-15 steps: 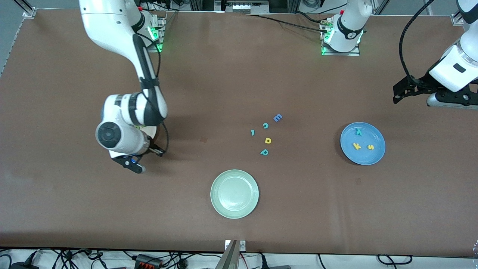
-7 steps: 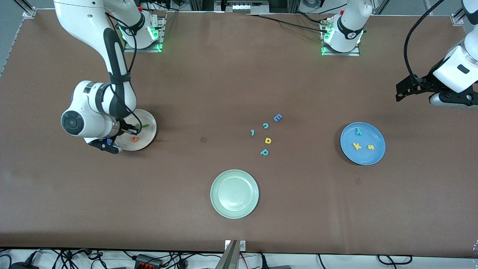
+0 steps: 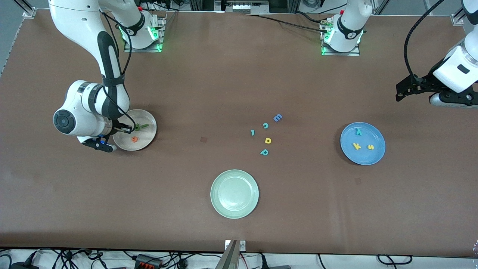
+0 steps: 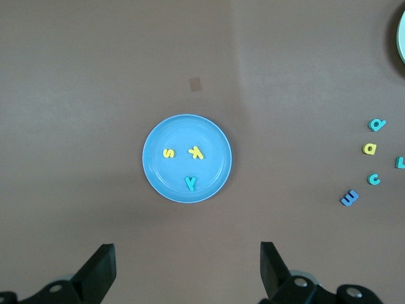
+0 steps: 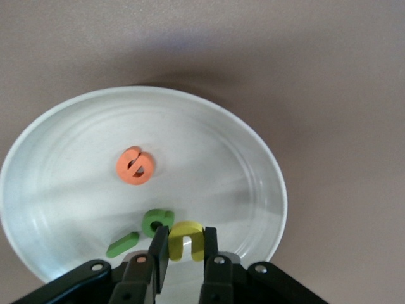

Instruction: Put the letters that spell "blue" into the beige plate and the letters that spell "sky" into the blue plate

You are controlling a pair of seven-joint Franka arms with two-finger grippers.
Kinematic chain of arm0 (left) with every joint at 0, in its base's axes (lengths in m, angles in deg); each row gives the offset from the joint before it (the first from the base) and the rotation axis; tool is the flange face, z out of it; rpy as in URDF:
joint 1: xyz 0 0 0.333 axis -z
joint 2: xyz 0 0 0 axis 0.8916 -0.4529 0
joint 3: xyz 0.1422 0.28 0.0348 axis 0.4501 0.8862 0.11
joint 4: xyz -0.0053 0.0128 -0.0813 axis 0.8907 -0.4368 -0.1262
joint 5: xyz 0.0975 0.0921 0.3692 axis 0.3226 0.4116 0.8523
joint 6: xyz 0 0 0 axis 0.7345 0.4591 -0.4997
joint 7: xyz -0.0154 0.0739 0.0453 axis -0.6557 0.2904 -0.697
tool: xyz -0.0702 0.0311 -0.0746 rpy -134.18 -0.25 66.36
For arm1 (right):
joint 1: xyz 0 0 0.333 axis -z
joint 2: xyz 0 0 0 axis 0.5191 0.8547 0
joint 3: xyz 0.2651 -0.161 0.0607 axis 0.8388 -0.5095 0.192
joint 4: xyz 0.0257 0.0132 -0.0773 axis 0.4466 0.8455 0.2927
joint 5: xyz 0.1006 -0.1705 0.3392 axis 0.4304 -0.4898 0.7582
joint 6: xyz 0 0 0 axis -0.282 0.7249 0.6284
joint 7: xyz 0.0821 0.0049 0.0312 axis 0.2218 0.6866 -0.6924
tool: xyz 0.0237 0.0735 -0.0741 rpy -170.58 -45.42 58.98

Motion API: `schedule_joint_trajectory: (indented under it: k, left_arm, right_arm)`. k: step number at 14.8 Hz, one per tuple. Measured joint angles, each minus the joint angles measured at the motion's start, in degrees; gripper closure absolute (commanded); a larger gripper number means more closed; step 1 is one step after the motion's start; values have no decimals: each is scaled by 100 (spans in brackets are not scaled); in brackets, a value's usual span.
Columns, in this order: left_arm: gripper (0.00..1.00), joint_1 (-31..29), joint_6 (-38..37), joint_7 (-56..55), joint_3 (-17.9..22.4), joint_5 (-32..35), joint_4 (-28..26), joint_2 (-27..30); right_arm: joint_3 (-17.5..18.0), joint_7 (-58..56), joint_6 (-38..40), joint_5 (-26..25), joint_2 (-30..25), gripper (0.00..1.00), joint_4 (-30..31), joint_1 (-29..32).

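Yellow u [image 5: 185, 240] in right gripper [image 5: 182, 244]

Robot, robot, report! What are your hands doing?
Right gripper shut on yellow u, over beige plate. Left gripper open, waiting above blue plate. Nothing blocking.

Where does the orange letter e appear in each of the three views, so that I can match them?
Front view: orange e lies in the beige plate, at the right arm's end of the table.
Left wrist view: not in it.
Right wrist view: orange e lies in the same plate, apart from the right gripper.
Shared landmark: the beige plate.
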Motion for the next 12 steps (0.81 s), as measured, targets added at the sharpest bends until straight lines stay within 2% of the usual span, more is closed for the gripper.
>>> schedule_joint_trajectory:
  k: [1, 2, 3, 9, 12]
  left_arm:
    - [0, -1, 0, 0, 0, 0, 0, 0]
    - [0, -1, 0, 0, 0, 0, 0, 0]
    - [0, -1, 0, 0, 0, 0, 0, 0]
    - [0, -2, 0, 0, 0, 0, 0, 0]
    - [0, -2, 0, 0, 0, 0, 1, 0]
  right_arm:
    - [0, -122, -44, 0, 18, 63, 6, 44]
    - [-1, -242, -70, 0, 46, 20, 7, 92]
    - [-1, -314, -96, 0, 75, 0, 7, 133]
    - [8, -337, -80, 0, 100, 0, -208, 124]
    - [-8, -337, 433, 0, 59, 0, -676, 157]
